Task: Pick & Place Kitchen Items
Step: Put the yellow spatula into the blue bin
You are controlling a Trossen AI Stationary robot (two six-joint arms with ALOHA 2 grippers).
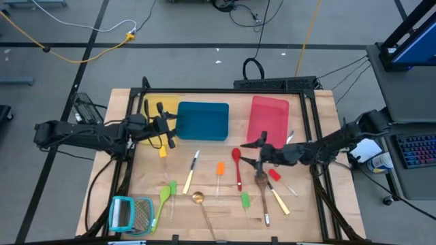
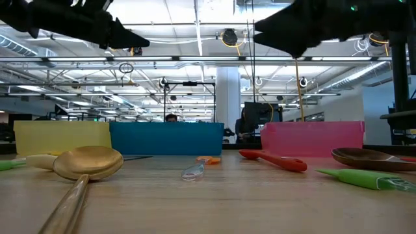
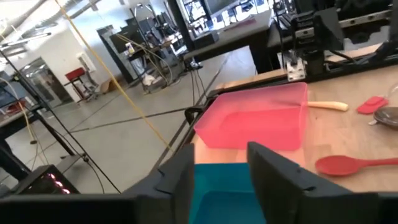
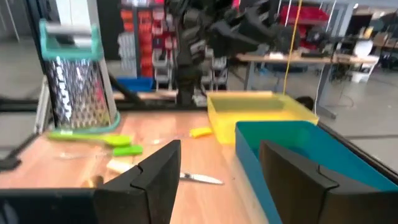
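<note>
Kitchen items lying flat on the bench, seen from above. A red spoon (image 1: 237, 165) is laid lengthwise near the middle, a wooden spoon (image 1: 261, 185) just to its right. A brass spoon (image 1: 199, 202) and two green spatulas (image 1: 165, 195) (image 1: 245, 201) are placed nearer the front edge. A cream-handled knife (image 1: 193, 167) and a small orange tool (image 1: 220, 170) lie between.

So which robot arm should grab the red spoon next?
Probably the right one. In the high view its tool hangs open just beside the red spoon, empty. The left tool, also open and empty, sits over by the yellow tray and blue tray, farther away.
</note>
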